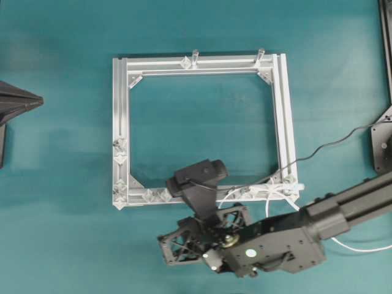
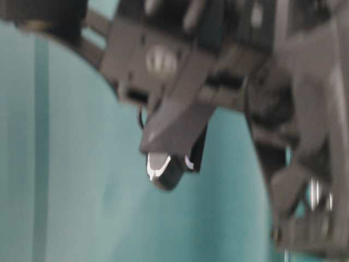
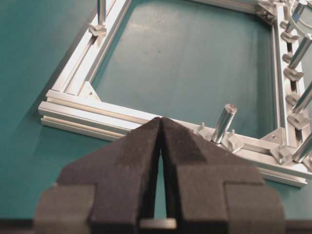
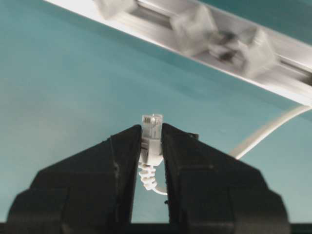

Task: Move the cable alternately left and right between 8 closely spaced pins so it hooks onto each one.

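Observation:
My right gripper [image 4: 151,127] is shut on the small white plug [image 4: 152,130] at the end of the cable [image 4: 265,130], which trails off to the right. It hovers over teal table just short of the aluminium frame's bottom rail [image 4: 161,30], where blurred pins [image 4: 195,23] sit. From overhead, the wrist camera [image 1: 197,177] hides the fingers; the cable [image 1: 361,249] runs out past the frame's bottom-right pins [image 1: 288,180]. My left gripper [image 3: 161,118] is shut and empty, parked left of the frame [image 1: 120,104], facing pins [image 3: 234,142] on its left rail.
Two upright silver posts [image 1: 195,56] stand on the frame's far rail. A thin black wire [image 1: 331,145] crosses toward the right arm [image 1: 275,242]. The table-level view is filled with blurred dark arm parts.

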### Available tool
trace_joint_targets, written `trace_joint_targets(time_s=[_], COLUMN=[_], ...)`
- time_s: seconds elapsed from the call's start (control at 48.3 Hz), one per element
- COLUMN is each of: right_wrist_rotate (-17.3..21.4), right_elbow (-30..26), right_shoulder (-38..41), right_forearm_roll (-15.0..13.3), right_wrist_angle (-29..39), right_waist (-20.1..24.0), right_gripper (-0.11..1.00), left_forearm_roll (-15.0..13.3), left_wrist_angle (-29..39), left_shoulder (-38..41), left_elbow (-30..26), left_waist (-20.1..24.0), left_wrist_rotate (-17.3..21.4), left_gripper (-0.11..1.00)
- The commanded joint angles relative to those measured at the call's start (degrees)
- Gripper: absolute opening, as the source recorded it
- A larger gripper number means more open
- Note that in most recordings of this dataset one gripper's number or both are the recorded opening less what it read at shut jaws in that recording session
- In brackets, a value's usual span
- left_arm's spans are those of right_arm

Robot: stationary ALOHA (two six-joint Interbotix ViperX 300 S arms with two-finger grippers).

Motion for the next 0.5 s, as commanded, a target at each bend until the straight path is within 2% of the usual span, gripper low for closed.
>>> trace_joint_targets(time_s=[0.0,0.248,0.476], right_wrist_rotate=[-0.2,-0.2,-0.4], right_elbow=[-2.8,-3.7,-3.8], right_shoulder=[-0.4,0.1,0.1], right_forearm_roll=[-0.8,-1.0,-1.5], right_wrist_angle=[-0.1,1.7,2.9], right_waist=[-0.4,-0.8,-3.0], right_gripper=[0.19,0.19,0.19], left_forearm_roll=[0.2,0.2,0.3], left_wrist_angle=[-0.4,-0.4,-0.4], left_shoulder=[0.4,0.4,0.4], left_elbow=[-0.6,-0.6,-0.6], left_waist=[0.2,0.2,0.1], left_wrist_rotate=[-0.4,-0.4,-0.4], left_gripper=[0.01,0.01,0.01])
